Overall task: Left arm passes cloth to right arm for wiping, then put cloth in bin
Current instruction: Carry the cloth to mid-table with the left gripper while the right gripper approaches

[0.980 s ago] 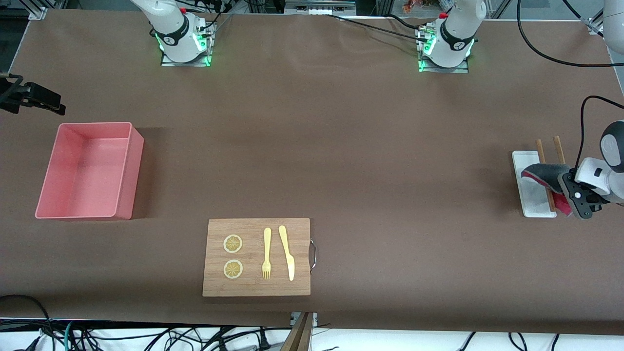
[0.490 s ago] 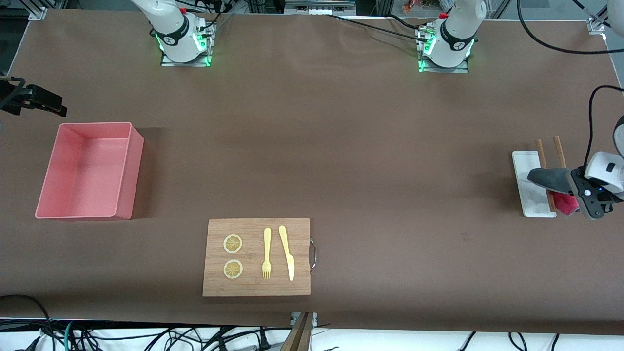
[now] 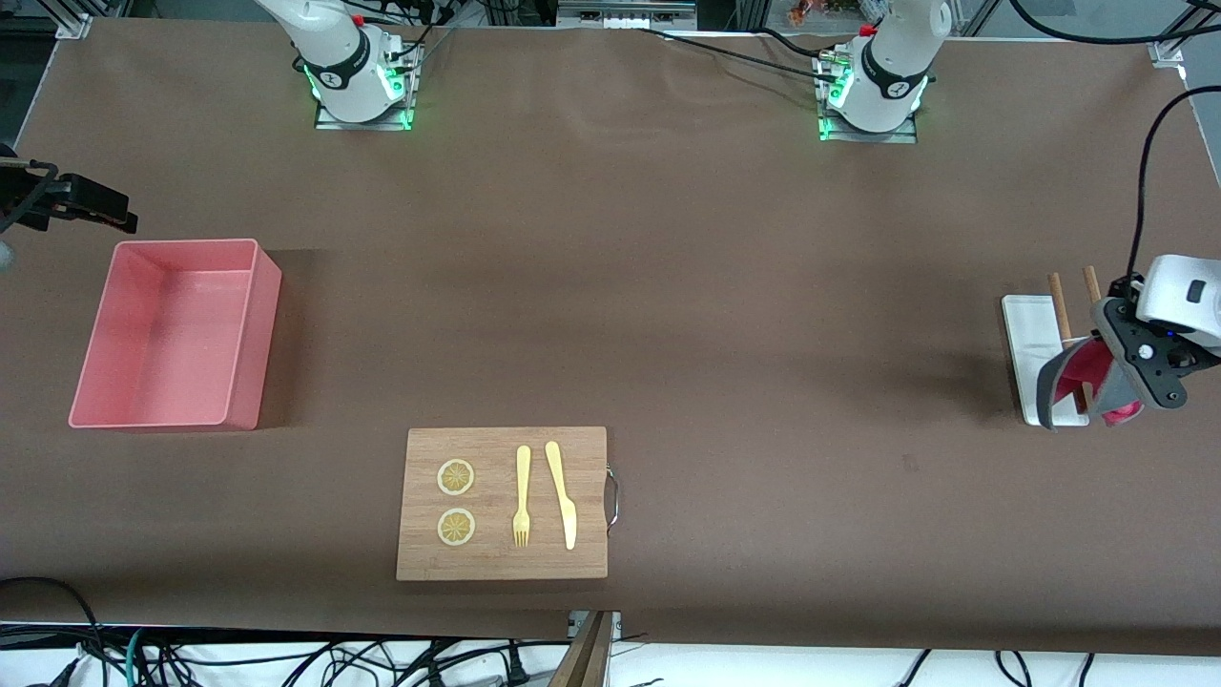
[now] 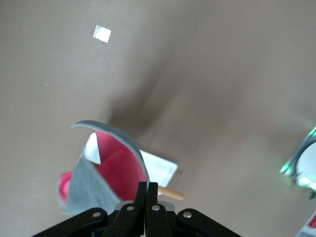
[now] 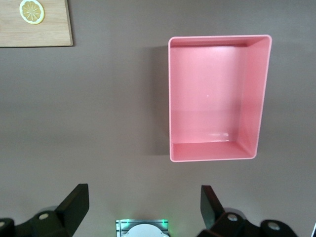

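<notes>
The cloth, grey outside and red inside, hangs curled from my left gripper over the small white tray at the left arm's end of the table. In the left wrist view the jaws are shut on the cloth's edge, at my left gripper. The pink bin stands empty at the right arm's end. My right gripper hovers over the table beside the bin, on the side toward the robot bases. The right wrist view shows my right gripper open with nothing in it, beside the bin.
Two wooden sticks lie along one side of the white tray. A bamboo cutting board with two lemon slices, a yellow fork and a knife sits near the front camera, mid-table.
My left gripper has risen with the cloth, which has left the tray and now hangs curled with its red face showing. My right gripper has drifted slightly.
</notes>
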`<state>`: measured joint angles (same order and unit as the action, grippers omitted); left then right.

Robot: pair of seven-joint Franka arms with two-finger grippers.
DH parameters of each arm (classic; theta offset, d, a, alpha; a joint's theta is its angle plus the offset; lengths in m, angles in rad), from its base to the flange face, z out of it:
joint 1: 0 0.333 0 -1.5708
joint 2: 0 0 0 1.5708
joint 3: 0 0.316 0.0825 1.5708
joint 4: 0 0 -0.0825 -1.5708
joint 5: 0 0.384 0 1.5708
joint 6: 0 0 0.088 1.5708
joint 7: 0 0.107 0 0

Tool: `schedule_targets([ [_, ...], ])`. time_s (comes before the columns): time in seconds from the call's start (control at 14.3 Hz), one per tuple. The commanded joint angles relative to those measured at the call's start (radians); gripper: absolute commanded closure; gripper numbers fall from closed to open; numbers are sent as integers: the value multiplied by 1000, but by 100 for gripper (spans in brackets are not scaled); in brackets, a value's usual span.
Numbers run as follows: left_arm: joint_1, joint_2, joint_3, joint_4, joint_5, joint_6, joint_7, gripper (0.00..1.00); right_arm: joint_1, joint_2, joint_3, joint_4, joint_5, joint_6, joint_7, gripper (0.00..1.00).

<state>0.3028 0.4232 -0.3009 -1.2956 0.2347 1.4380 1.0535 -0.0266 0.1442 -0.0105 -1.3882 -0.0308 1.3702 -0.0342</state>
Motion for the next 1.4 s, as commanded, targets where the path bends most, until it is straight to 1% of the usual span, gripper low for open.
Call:
schedule_targets([
  [0.0, -74, 16, -23, 107, -17, -97, -220, 100, -4, 9, -2, 6, 29, 1, -4, 0],
  [0.21, -201, 16, -18, 186, -15, -132, -376, 100, 2, 54, -2, 6, 15, -5, -4, 0],
  [0.28, -229, 19, -17, 197, -21, -133, -427, 100, 4, 63, 0, 6, 18, -3, -6, 0],
  [0.35, -232, 29, -18, 199, -93, -130, -449, 100, 8, 69, 4, 6, 23, 0, 2, 0],
  [0.42, -231, 35, -11, 196, -203, -122, -479, 100, 25, 81, 6, 8, 29, 1, 14, 0],
  [0.49, -228, 57, -9, 196, -289, -107, -521, 100, 55, 98, 6, 9, 29, 4, 17, 0],
  [0.56, -232, 68, -12, 197, -334, -88, -538, 100, 91, 118, 6, 11, 29, 19, 57, 0],
  [0.63, -244, 69, -17, 197, -348, -65, -541, 100, 111, 129, 6, 11, 40, 47, 130, 0],
  [0.77, -307, 72, -15, 194, -360, -3, -558, 100, 149, 162, 6, 11, 109, 85, 277, 0],
  [0.91, -330, 98, -18, 190, -383, 67, -540, 100, 184, 192, 6, 12, 158, 131, 388, 0],
  [1.05, -384, 112, -26, 194, -496, 106, -480, 100, 230, 213, 6, 12, 178, 202, 469, 0],
  [1.19, -418, 115, -27, 196, -578, 235, -428, 100, 275, 230, 6, 12, 199, 274, 548, 0],
  [1.26, -433, 115, -29, 194, -634, 274, -382, 100, 290, 239, 6, 12, 210, 309, 574, 0],
  [1.33, -450, 115, -29, 194, -664, 298, -325, 100, 303, 248, 6, 12, 224, 335, 591, 0],
])
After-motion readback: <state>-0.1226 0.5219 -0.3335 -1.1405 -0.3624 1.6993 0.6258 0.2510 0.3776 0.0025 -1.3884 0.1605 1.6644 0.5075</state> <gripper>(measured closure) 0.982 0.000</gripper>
